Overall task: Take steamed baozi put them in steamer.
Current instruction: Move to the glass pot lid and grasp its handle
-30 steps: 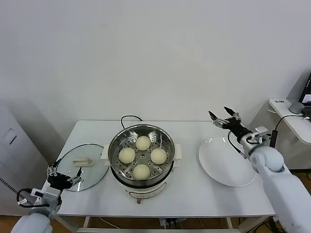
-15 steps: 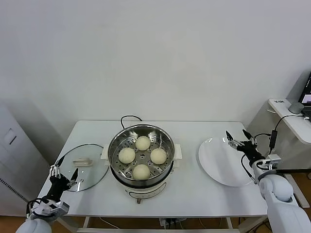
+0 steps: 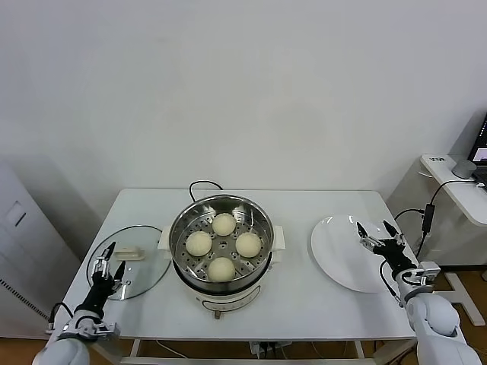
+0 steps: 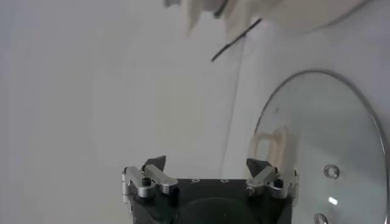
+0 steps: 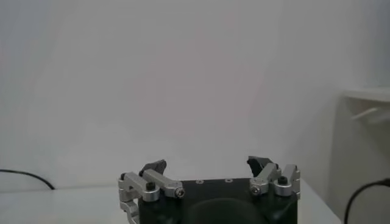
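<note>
Head view shows four baozi [image 3: 222, 245] sitting on the perforated tray inside the steamer [image 3: 221, 251] at the table's [image 3: 297, 296] middle, unchanged from a second ago. What differs is the arms: the right gripper [image 3: 378, 235], earlier raised behind the plate [image 3: 342, 258], has dropped and pulled back to hang over the plate's near right edge, jaws spread wide and empty. The left gripper [image 3: 109, 258] has dropped slightly at the table's left edge, over the glass lid [image 3: 141, 266], also gaping and holding nothing.
</note>
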Controlling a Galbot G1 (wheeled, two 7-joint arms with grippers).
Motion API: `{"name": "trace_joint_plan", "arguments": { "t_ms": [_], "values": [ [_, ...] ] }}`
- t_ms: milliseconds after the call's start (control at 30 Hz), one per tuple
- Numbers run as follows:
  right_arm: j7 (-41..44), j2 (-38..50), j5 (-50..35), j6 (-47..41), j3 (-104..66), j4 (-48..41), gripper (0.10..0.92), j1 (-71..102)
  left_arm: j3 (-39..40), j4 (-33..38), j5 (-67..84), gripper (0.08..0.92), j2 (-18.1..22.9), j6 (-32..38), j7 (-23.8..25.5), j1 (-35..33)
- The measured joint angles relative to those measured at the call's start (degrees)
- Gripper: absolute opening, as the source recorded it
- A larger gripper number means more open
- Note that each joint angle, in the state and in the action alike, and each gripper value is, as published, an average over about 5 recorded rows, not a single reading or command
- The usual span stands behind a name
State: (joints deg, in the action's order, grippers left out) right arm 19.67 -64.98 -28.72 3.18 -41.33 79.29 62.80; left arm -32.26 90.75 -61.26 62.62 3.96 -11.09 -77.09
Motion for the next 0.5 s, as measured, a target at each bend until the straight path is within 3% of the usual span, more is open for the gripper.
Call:
{"name": "trace_joint_plan", "arguments": {
  "t_ms": [500],
  "values": [
    [1.5,-1.6,2.5,0.8,-0.8,-1.2,0.823,0.7,0.8,-9.9,-9.1,0.823,2.6,1.6,-1.3,8.0]
  ]
}}
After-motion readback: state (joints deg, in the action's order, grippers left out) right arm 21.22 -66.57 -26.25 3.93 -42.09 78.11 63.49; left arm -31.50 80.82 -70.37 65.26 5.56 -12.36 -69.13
